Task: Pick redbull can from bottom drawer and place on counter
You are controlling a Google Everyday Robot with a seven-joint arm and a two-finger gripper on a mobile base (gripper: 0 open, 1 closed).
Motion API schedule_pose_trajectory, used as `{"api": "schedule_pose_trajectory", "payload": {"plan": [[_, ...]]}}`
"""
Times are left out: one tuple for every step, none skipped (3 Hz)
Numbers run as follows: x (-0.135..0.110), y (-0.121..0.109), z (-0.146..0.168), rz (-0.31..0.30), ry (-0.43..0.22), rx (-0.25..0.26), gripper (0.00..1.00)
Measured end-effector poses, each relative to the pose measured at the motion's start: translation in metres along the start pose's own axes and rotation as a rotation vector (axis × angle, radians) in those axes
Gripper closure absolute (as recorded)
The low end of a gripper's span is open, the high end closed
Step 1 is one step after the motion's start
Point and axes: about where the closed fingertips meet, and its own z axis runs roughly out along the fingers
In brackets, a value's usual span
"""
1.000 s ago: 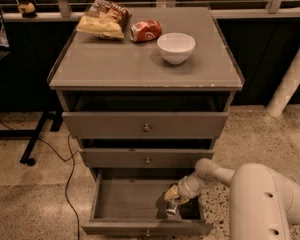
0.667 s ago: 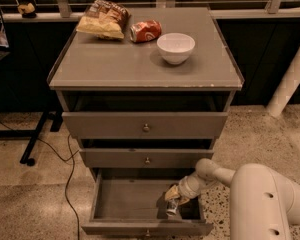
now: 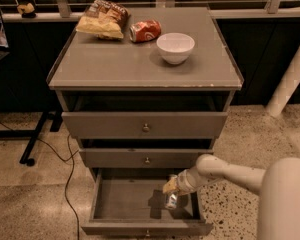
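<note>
The bottom drawer (image 3: 115,204) is pulled open at the foot of the cabinet. Inside it, near the right wall, the slim silver-and-blue redbull can (image 3: 171,201) hangs upright just under my gripper (image 3: 170,186). The gripper reaches in from the right on a white arm and is shut on the can's top. A dark shadow lies on the drawer floor to the can's left. The grey counter (image 3: 120,64) forms the cabinet's top, well above the gripper.
On the counter sit a white bowl (image 3: 175,47), a red-orange soda can (image 3: 144,31) on its side and a chip bag (image 3: 102,20). The two upper drawers (image 3: 145,125) stick out slightly above the open one. A black cable (image 3: 66,164) trails on the floor at the left.
The gripper and the can have both risen a little inside the bottom drawer. Everything on the counter is unchanged.
</note>
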Motion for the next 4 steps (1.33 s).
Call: {"api": "schedule_pose_trajectory", "payload": {"plan": [[0.001, 0.038, -0.047, -0.075, -0.13, 0.014, 1.0], [0.056, 0.089, -0.08, -0.171, -0.147, 0.056, 1.0], [0.056, 0.089, -0.08, -0.171, -0.147, 0.056, 1.0], [0.059, 0.102, -0.091, -0.208, -0.166, 0.035, 1.0]]}}
